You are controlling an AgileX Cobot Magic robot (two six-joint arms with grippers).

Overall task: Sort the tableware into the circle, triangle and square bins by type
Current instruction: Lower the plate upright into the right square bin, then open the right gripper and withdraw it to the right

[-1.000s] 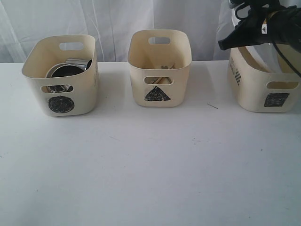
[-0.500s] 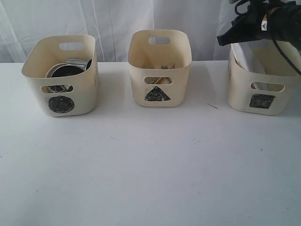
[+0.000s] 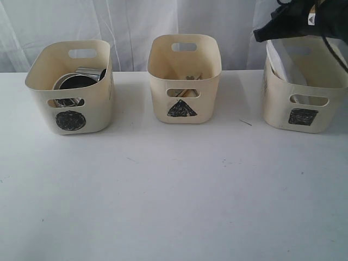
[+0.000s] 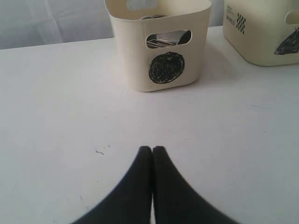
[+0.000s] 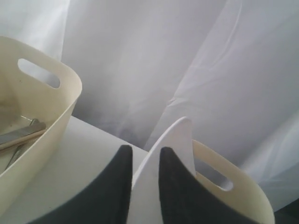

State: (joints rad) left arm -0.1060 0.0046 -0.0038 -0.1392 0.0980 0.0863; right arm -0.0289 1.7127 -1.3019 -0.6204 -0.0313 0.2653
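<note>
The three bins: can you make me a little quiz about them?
1. True or false: the triangle bin stands between the circle bin and the square bin.
2. Which bin holds the white plate? A circle, B triangle, C square.
3. Fill in: the left gripper has its jaws ___.
Key: 1 true; 2 C; 3 shut.

Plain white flat bench (image 3: pixel 174 206) all the way across, kinda scuffed: a short thin dark scratch mark (image 3: pixel 246 123) toward the right, plus a few tiny dark specks (image 3: pixel 224 161) nearby. Behind it, just a white wrinkly fabric curtain (image 3: pixel 130 22) as backdrop.
</note>
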